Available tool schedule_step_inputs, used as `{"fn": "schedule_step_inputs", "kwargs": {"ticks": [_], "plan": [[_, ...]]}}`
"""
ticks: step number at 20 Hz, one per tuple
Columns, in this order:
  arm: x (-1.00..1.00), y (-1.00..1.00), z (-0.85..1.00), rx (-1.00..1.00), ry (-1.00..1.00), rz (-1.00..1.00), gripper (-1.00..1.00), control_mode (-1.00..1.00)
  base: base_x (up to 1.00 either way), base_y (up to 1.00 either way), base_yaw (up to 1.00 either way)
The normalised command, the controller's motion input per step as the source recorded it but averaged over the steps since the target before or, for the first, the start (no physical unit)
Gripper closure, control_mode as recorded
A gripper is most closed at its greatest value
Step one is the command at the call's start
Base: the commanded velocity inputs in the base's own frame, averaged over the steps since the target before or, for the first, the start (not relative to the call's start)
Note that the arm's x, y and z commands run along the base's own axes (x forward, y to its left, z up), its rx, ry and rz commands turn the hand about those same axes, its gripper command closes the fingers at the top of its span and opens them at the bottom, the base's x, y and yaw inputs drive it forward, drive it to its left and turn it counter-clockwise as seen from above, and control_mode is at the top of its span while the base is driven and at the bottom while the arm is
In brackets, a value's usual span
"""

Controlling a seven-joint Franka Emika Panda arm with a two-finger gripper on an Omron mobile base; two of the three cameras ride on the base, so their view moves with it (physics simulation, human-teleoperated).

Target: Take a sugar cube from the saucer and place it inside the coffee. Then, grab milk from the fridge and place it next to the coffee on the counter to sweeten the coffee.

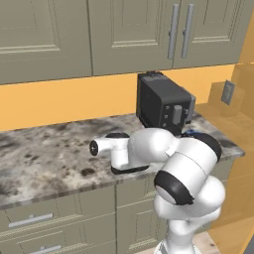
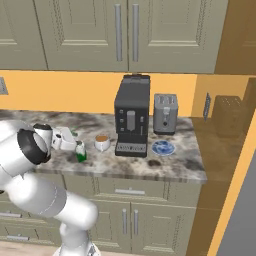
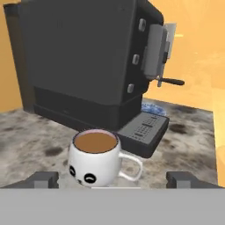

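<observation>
Gripper (image 3: 112,179) jaws spread wide, holding nothing; coffee (image 3: 95,158) just ahead; milk (image 2: 80,152) beside fingers.

You're looking at a glossy white arm (image 1: 183,168) — rounded, bulbous segments, black bands at the joints — ending in two dark grey fingertips (image 3: 44,179).

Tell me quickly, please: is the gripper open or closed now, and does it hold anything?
Gripper: open, its dark fingertips standing wide apart, holding nothing; the small white cup of brown coffee stands just ahead on the mottled stone counter.
</observation>
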Motion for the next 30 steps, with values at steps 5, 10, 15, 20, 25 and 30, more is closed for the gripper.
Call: {"fn": "schedule_step_inputs", "kwargs": {"ticks": [5,10,15,20,25,30], "plan": [[-0.1,0.12,0.69,0.0,-0.17,-0.02,-1.0,-1.0,0.0,0.0,0.0],[-0.94,-0.11,1.0,0.01,-0.33,0.0,-1.0,-1.0,0.0,0.0,0.0],[-1.0,-0.68,0.86,0.11,-0.44,0.0,-1.0,-1.0,0.0,0.0,0.0],[-1.0,-0.97,0.74,0.14,-0.41,0.0,-1.0,-1.0,0.0,0.0,0.0],[-1.0,-1.0,0.71,0.16,-0.37,0.0,-1.0,-1.0,0.0,0.0,0.0],[-0.99,-1.0,0.24,0.18,-0.43,0.0,-1.0,-1.0,0.0,0.0,0.0]]}}
